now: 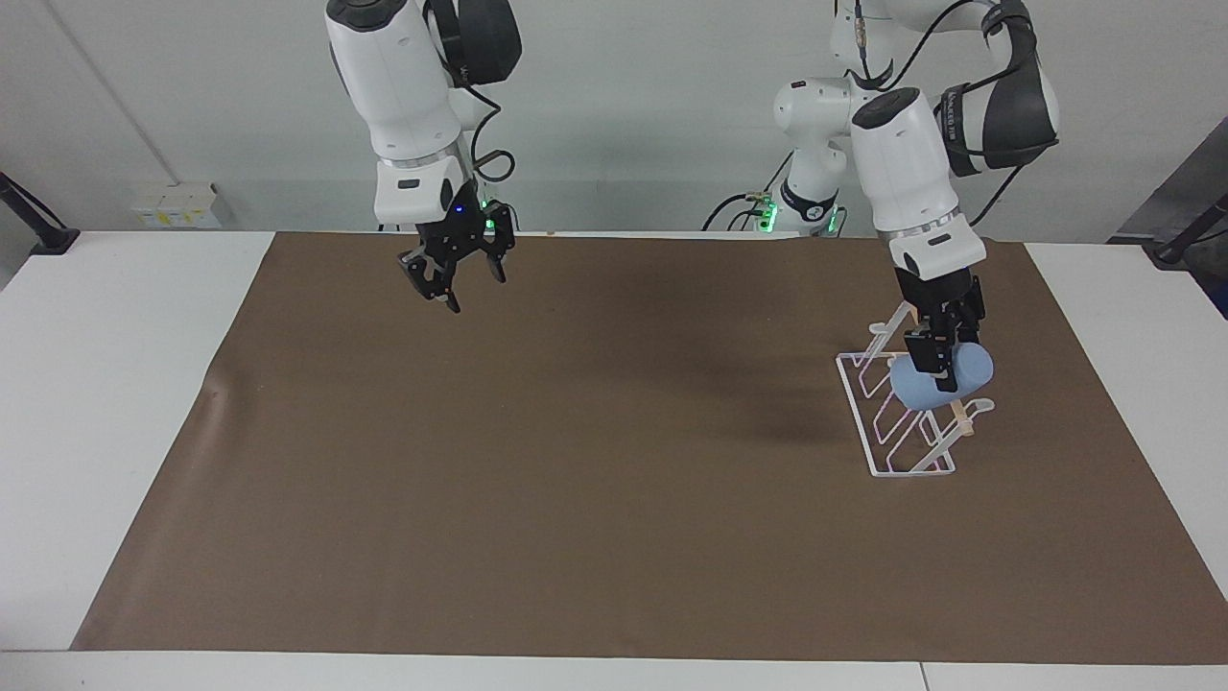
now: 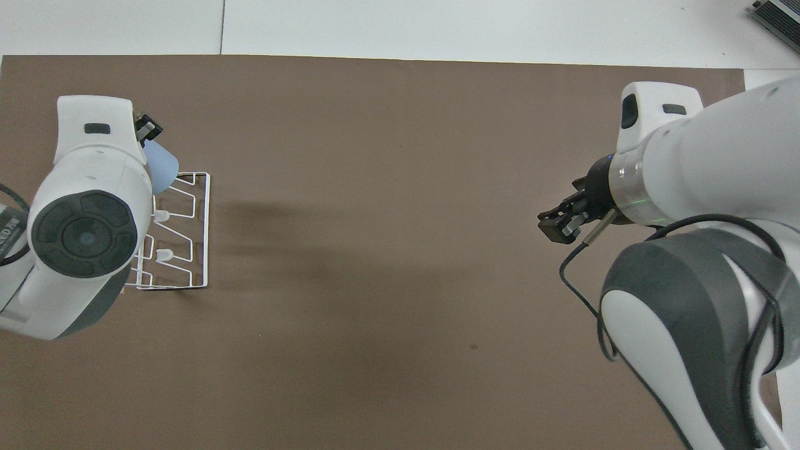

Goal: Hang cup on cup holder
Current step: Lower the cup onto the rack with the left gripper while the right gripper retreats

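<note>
Right gripper (image 1: 453, 285): you find it upper left of centre in the facing view, raised over the brown mat (image 1: 576, 461); its fingers stand apart, holding nothing.
Brown mat: you see it covering most of the white table (image 1: 115, 403).
Cup holder (image 1: 887, 451): you find it at the right of the facing view, standing on the mat.
Cup (image 1: 935, 384): you see it tilted in the left gripper, held in the air by the holder.
Left gripper (image 1: 938, 357): its fingers grip the cup across its body from above.
</note>
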